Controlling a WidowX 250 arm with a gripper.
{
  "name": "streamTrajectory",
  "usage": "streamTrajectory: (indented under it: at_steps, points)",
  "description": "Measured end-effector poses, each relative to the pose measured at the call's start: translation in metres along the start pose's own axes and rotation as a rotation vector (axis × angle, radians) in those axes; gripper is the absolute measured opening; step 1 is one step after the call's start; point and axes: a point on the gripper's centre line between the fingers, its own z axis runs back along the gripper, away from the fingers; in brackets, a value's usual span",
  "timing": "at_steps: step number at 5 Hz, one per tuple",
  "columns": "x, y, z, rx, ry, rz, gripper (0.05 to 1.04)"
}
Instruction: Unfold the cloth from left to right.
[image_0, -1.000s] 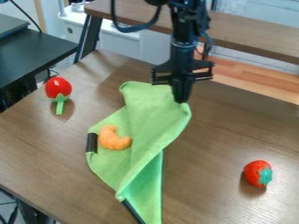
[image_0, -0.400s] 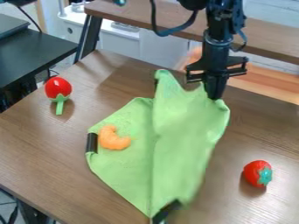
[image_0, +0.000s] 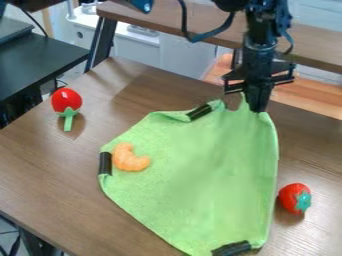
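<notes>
The black gripper (image_0: 256, 107) is at the upper right of the work surface, shut on the upper right part of the green cloth (image_0: 207, 180). The cloth is spread wide over the table, its held edge raised into a small peak and its right side hanging down from the grip. Black bands mark the cloth's left edge, its top edge and its bottom corner. An orange shrimp-like toy (image_0: 129, 157) lies on the cloth's left part.
A red toy with a green stem (image_0: 67, 102) lies at the left on the wooden table (image_0: 60, 175). A red strawberry-like toy (image_0: 294, 198) sits close beside the cloth's right edge. A dark side table (image_0: 40, 57) stands at the upper left.
The gripper has moved right, pulling the cloth with it. The fold has opened out, and the cloth's right side and bottom corner have swung right, near the strawberry-like toy.
</notes>
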Motion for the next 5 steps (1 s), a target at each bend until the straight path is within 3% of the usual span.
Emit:
streamTrajectory:
  at_steps: [1, 2, 4, 5]
  points:
    - [-0.0046, -0.0174, 0.0091, -0.037, -0.01, -0.023, 0.071]
    - [-0.0049, -0.0233, 0.0104, -0.067, -0.013, -0.031, 0.211]
    - [-0.0091, -0.0261, 0.0093, -0.089, 0.008, -0.088, 0.775]
    - [-0.0098, -0.0259, 0.0089, -0.088, 0.011, -0.095, 0.993]
